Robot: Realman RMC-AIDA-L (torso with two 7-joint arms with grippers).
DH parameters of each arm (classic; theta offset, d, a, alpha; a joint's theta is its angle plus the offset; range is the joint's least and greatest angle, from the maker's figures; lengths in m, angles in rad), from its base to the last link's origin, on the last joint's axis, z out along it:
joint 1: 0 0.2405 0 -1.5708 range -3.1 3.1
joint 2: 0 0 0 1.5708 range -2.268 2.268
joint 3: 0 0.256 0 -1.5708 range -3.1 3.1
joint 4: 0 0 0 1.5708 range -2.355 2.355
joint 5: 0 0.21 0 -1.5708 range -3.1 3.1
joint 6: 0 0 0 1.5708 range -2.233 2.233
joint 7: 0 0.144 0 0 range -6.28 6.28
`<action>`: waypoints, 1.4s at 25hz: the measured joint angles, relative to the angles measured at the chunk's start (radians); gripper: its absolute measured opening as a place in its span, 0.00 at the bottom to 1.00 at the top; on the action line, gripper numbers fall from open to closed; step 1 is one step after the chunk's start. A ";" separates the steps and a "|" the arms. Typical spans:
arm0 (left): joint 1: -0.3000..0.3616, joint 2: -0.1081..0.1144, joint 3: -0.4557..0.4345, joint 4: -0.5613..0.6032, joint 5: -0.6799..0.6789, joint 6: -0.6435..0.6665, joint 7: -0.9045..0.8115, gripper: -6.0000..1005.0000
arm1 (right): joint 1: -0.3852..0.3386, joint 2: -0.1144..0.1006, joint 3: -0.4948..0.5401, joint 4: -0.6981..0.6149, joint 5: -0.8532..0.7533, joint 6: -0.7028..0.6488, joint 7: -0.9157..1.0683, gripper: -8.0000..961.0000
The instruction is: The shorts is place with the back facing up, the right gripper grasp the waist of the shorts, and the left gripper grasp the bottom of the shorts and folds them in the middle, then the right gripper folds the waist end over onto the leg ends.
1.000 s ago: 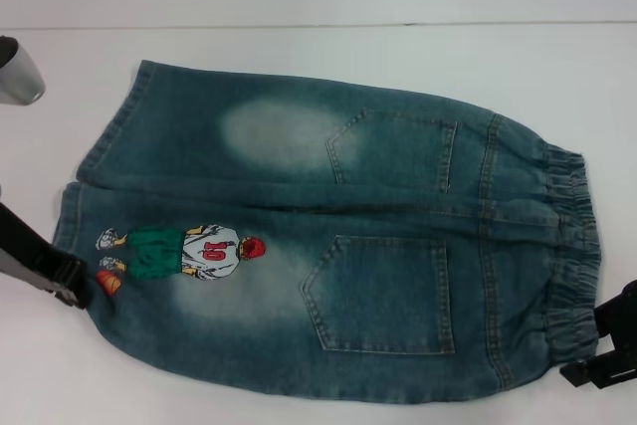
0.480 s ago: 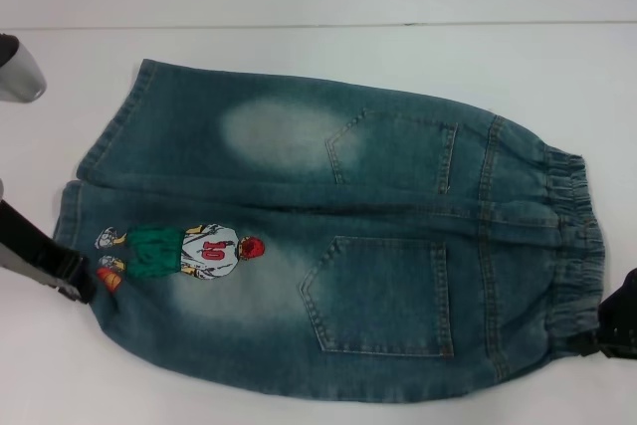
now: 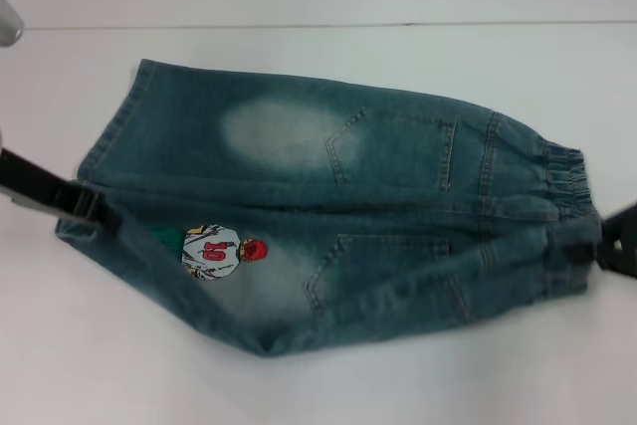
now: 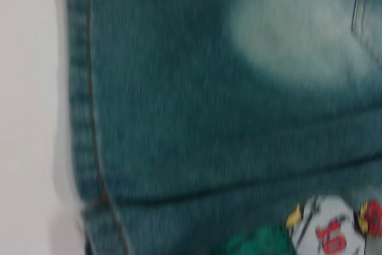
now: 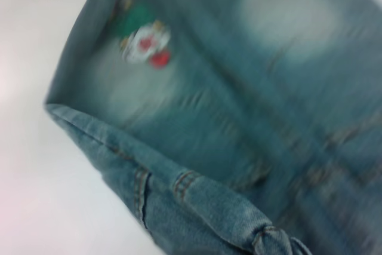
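Blue-green faded denim shorts [image 3: 328, 206], back up, near half lifted and curling inward, cartoon boy patch [image 3: 214, 251] partly hidden, ruffled waist [image 3: 567, 206] at right

the left pincer [image 3: 85, 208] has its tips buried in the folded hem [image 3: 90, 228] of the shorts [image 3: 328, 196], so whether they are closed cannot be told, and its arm is cut off at the head view's left edge. the right pincer [image 3: 609, 241] is mostly beyond the right edge; one of its tips shows in front of the waist [image 3: 572, 206]. the boy patch [image 3: 214, 249] is half covered, legs tucked under the lifted denim. the near pocket [image 3: 383, 281] is crumpled and partly folded out of sight. both wrist views are blurred: the shorts overrun the frame, stitching smears, and the patch [image 5: 143, 43] is only a blot of colour in the right one
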 joint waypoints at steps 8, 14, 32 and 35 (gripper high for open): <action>-0.005 -0.019 0.003 0.004 -0.082 -0.131 0.054 0.09 | 0.008 0.008 0.006 -0.006 0.126 0.127 -0.016 0.06; -0.010 -0.038 0.008 0.006 -0.106 -0.257 0.074 0.09 | 0.017 0.009 -0.002 0.004 0.198 0.249 -0.014 0.06; -0.007 -0.086 0.085 -0.028 -0.107 -0.671 0.076 0.09 | 0.054 -0.034 -0.005 0.179 0.197 0.480 0.012 0.06; -0.011 -0.087 0.086 -0.044 -0.108 -0.704 0.076 0.09 | 0.054 -0.034 -0.007 0.185 0.197 0.499 0.005 0.06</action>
